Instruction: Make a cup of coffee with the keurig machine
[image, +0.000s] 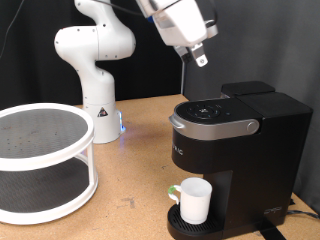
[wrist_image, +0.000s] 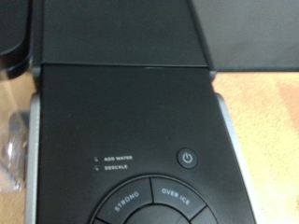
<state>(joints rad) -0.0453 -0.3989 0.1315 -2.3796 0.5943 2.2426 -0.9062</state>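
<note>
Boxy matte black keurig machine (image: 235, 135) is sitting with white cylindrical cup (image: 194, 201) on its tray; two-finger gripper (image: 199, 55) is hovering at its twelve o'clock, apparently empty, opening indiscernible; any button press should be descending squarely.

A robot lab: bolted white arm base (image: 98, 60), black backdrop curtain (image: 260, 40), plywood bench (image: 130, 160)

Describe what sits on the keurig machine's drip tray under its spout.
The cup stands upright on the round drip tray of the keurig machine, a green patch on its handle. Its inside is partly visible. The gripper hovers above the machine's top.
</note>
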